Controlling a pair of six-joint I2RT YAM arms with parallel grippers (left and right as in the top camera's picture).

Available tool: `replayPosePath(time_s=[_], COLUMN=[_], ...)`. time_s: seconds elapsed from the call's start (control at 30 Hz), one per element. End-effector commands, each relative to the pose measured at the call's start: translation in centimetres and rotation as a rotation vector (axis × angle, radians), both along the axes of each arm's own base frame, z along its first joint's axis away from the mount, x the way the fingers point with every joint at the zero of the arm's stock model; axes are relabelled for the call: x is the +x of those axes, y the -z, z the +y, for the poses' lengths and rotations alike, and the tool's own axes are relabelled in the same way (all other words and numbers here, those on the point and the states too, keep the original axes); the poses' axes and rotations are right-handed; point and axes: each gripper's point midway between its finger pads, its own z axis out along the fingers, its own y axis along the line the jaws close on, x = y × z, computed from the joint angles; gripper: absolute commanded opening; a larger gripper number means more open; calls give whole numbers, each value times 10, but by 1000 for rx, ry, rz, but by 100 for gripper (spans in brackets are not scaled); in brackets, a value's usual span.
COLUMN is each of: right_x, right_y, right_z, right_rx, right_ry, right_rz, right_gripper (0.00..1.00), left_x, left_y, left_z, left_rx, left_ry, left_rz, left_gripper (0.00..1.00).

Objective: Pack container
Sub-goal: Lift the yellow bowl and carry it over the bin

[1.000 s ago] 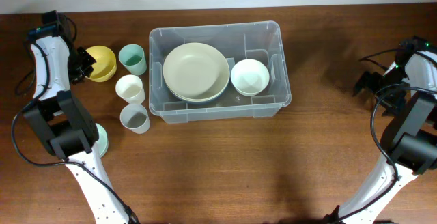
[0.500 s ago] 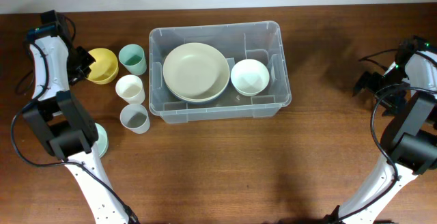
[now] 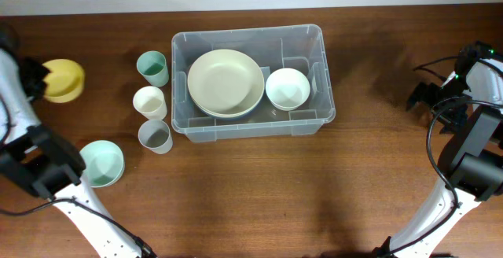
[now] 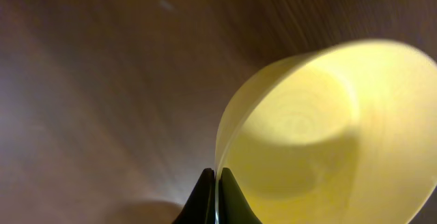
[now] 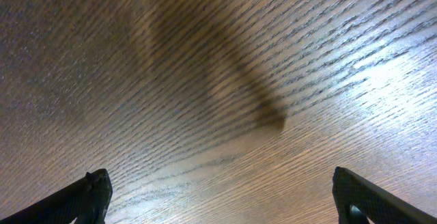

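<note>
The container [image 3: 251, 130] sits mid-table [image 3: 251, 203], open side up, long axis running left to right.
It lies flat, with a cream plate [image 3: 225, 82] in its left end and a white bowl [image 3: 288, 88] in its right. The left gripper [image 4: 216, 183] is clenched on the rim of a yellow bowl [image 4: 328, 135], well left of the container. The right gripper [image 5: 222, 190] hangs with jaws spread wide, grasping nothing, far to the right.
</note>
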Motion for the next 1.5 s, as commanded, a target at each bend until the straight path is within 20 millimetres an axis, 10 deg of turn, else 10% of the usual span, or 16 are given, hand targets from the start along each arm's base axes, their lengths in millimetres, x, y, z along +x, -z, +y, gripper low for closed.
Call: replayPosePath(time_s=[0.0, 0.4, 0.7, 1.07, 1.47], right_x=[-1, -1, -1, -1, -1], right_y=[-6, -6, -6, -6, -6], right_z=[-3, -3, -3, -3, -3], right_rx=[-8, -8, -8, -8, -8], right_ry=[-1, -1, -2, -1, -1], right_rz=[-12, -12, -12, -12, -12], right_gripper=[99, 99, 99, 99, 99], left_x=[4, 45, 51, 53, 38], left_y=[-32, -150, -222, -223, -186], left_z=[8, -66, -191, -376, -494], left_rx=[12, -27, 42, -25, 29], left_ry=[-13, 268, 630, 1012, 1225], left_rz=[-85, -429, -528, -536, -450], left_gripper=[1, 1, 1, 1, 1])
